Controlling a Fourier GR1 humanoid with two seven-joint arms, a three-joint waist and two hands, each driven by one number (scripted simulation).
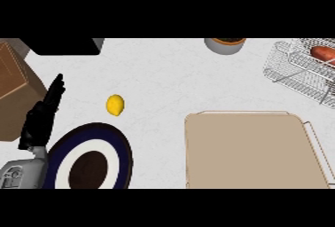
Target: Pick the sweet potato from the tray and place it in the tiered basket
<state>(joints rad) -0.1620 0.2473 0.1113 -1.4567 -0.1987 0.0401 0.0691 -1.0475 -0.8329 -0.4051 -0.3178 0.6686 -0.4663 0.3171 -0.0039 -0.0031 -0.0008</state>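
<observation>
Nearest me, the left hand (40,119) rests at the tabletop's (170,80) left edge, fingers straight and apart, holding nothing, beside a dark-rimmed plate (91,162). The right hand is out of sight. The tray (252,150) lies bare. Farther off sits a lemon (116,105). The sweet potato (324,53) already lies in the wire basket (291,73); if it sits near the rim, I judge it might roll out.

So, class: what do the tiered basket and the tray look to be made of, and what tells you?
Tiered basket: thin pale wire, probably metal, seen as an open grid. Tray: matte tan, maybe wood or plastic; flat, even colour, no shine, raised rim.
</observation>
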